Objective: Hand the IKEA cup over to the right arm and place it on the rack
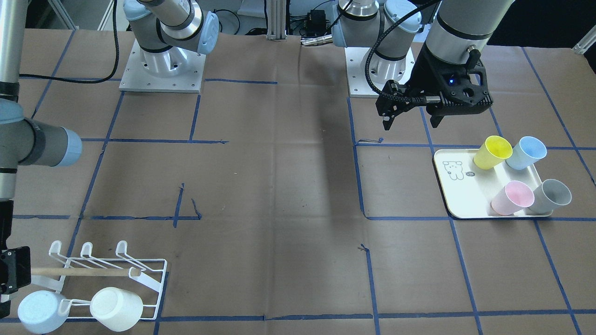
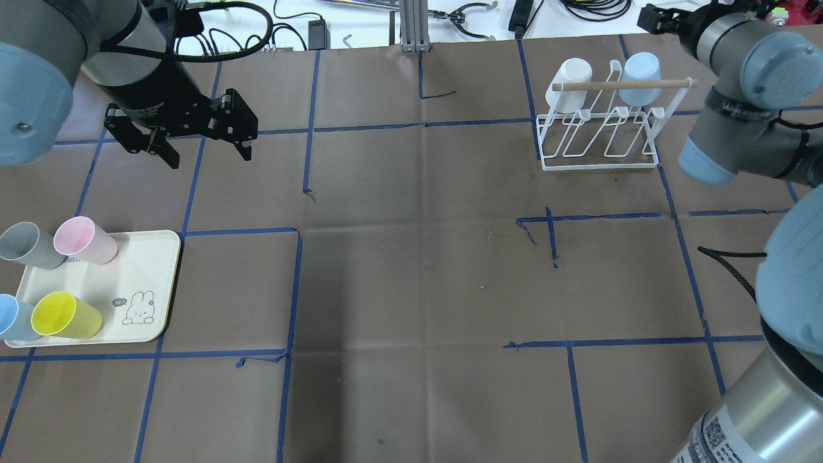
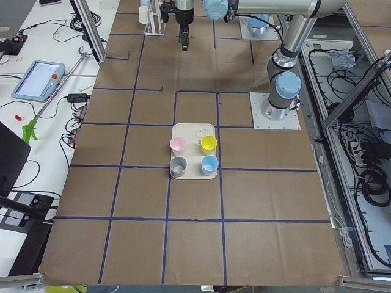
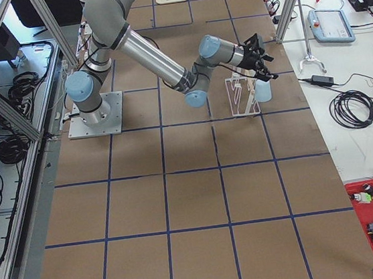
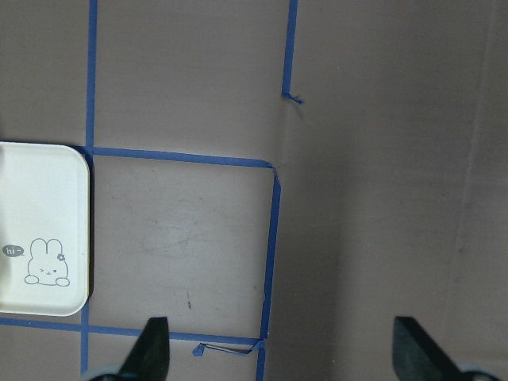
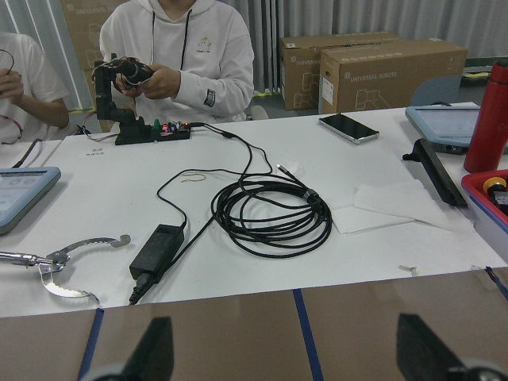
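The fingers (image 5: 152, 349) of the left gripper (image 2: 210, 159) are spread wide with only the bare brown table (image 2: 411, 289) between them. The right gripper (image 6: 290, 353) has its fingers just as far apart and grasps nothing.

Nearest the robot, on the left side of the table, lies a cream tray (image 2: 151, 257) with a rabbit drawn at its near right corner. Four cups stand upright on it, mouths up. A yellow cup (image 2: 64, 315) and a light blue cup (image 2: 13, 318) make the near row, and a pink cup (image 2: 83, 239) and a grey cup (image 2: 26, 245) make the far row.

To the right of the tray, the left gripper hangs above the table with its fingers pointing down, well apart from the cups. Its wrist view takes in only the tray's rabbit corner and blue tape lines.

At the far right stands the rack (image 2: 601, 167), white wire with a wooden dowel (image 2: 624, 84) across its top. Two cups are upturned on its far prongs, a white cup (image 2: 569, 87) on the left and a pale blue cup (image 2: 640, 74) on the right. The right arm (image 2: 739, 122) reaches past the rack's right side. Its gripper sits near the dowel's right end, by the table's far edge, and whether it touches the dowel cannot be told.

Beyond the table is a white bench (image 6: 238, 270) with a coil of black cable (image 6: 274, 214) on it. Two people in white tops (image 6: 178, 48) sit behind the bench.
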`<state>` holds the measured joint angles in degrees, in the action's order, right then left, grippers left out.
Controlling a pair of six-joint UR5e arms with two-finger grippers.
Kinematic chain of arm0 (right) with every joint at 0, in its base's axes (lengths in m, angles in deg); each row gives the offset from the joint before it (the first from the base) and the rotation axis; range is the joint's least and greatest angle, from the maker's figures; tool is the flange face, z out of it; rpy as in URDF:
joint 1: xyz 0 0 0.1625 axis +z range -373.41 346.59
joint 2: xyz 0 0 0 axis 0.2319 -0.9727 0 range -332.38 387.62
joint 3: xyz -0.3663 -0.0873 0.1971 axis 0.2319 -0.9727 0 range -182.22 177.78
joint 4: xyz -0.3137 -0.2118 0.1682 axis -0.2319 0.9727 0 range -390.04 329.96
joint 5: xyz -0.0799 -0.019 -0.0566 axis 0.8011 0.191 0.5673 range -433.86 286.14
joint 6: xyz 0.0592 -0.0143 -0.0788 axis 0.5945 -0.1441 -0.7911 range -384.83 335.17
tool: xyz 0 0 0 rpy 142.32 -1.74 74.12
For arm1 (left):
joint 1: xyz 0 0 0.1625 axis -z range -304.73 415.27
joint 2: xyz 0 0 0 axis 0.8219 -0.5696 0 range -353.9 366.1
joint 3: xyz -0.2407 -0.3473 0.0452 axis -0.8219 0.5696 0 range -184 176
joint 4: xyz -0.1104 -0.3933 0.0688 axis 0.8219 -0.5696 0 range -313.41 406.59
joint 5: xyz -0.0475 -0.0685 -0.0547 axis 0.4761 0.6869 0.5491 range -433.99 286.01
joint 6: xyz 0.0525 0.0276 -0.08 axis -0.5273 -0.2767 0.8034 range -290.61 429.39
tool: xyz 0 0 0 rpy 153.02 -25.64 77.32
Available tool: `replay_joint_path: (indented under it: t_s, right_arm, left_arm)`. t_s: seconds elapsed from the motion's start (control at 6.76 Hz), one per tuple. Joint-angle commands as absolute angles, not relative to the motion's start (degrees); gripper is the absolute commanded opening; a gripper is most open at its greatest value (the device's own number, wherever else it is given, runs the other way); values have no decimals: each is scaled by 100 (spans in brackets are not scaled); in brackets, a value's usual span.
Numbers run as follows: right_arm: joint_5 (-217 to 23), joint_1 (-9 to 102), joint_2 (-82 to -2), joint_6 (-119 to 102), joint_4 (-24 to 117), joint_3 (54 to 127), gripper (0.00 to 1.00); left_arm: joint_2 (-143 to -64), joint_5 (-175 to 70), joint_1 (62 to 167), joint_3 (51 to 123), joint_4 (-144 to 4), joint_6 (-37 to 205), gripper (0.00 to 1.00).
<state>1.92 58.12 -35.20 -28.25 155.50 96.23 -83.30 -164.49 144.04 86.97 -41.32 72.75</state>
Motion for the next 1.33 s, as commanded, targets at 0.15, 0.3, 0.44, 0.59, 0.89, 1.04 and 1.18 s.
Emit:
replay_joint_path:
  t_s: [0.15, 0.3, 0.44, 0.59, 0.89, 1.04, 1.18]
  right_arm:
    - [226, 6006, -4557, -2809, 12323, 9253, 100]
    - [269, 6172, -4742, -2904, 11933, 9139, 100]
    - [261, 6287, -4918, -2896, 10885, 9086, 100]
    - [261, 6418, -5059, -2870, 10169, 8981, 100]
    - [313, 6516, -5339, -2852, 8922, 8936, 100]
    - [783, 6612, -5733, -2852, 8253, 8936, 100]
    - [979, 6761, -6180, -2809, 7228, 8936, 100]
  left_arm:
    - [-8328, -16443, 14404, 8688, -4130, 7264, 100]
    - [-8328, -16452, 14404, 8688, -4130, 7255, 100]
    - [-8328, -16443, 14404, 8688, -4130, 7255, 100]
    - [-8328, -16443, 14404, 8688, -4130, 7255, 100]
    - [-8328, -16443, 14404, 8670, -4130, 7238, 100]
    - [-8328, -16452, 14396, 8679, -4130, 7238, 100]
    - [-8328, -16443, 14396, 8670, -4130, 7238, 100]
